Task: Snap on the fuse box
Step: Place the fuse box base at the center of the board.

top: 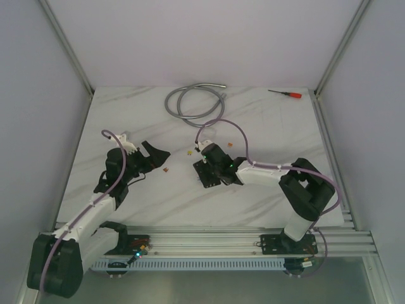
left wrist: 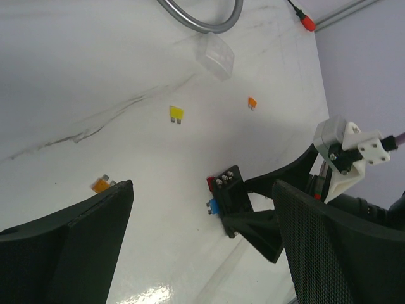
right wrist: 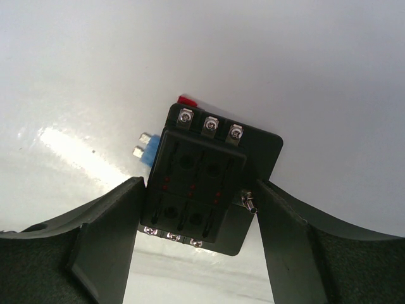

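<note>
Fuse box (right wrist: 199,183) parked just off desk (top: 126,126) centre, a hair toward 4 o'clock in the top view, and lying flat rather than tipped up on edge, going by the right wrist view. Right claw (right wrist: 199,190) clamped on it across the two side walls, one finger at the box's 9 o'clock, the other at its 3 o'clock, slotted face pointing at the wrist camera. Left claw (top: 157,154) spread wide with nothing in it, hanging out around 9 o'clock of the box, not touching. Clear cover (left wrist: 214,56) lying loose on the desk up at 12 o'clock of the box in the left wrist view, well apart. Guessing on feel: probably light, hard moulded plastic with no give at all, smooth enough on the sides to twist or slip out under a push. Looks safest to grab those plain side walls about mid-length and avoid the screw rows at 12 and 6 o'clock, plus the little stud poking out at 3 o'clock, right against the finger there. Also worth leaving the face free for the cover. Blue fuse (right wrist: 147,147) and red piece (right wrist: 185,99) tucked by the 10 to 11 o'clock corner, so mind those too.
</note>
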Controlling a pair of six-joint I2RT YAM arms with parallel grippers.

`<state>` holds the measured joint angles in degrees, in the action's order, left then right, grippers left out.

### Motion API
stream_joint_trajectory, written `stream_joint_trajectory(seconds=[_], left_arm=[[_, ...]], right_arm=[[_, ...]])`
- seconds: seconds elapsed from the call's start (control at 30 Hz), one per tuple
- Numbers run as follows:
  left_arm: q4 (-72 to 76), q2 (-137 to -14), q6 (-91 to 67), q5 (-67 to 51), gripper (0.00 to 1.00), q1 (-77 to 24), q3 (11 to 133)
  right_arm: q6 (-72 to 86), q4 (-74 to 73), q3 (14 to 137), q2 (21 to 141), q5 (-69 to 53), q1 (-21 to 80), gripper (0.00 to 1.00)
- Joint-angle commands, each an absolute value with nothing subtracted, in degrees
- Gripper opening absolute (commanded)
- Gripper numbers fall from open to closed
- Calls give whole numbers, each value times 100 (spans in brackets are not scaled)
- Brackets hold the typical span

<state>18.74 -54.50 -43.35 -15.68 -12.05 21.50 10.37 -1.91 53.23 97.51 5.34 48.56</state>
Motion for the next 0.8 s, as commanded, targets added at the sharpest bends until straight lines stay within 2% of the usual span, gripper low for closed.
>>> stream_joint_trajectory(seconds=[0.0, 0.43, 0.77], left_arm=[[1819, -5501, -4368, -1592, 100, -1272, 2191], [1797, -5182, -4695, -1235, 100, -1607, 1911], [1775, -5561, -4640, -1282, 100, -1730, 2126]], right_arm=[[1394, -523, 5148, 9638, 619, 5001, 73], [1924, -917, 4599, 8962, 909, 5033, 74], [1828, -1161, 4632, 8901, 793, 5294, 83]])
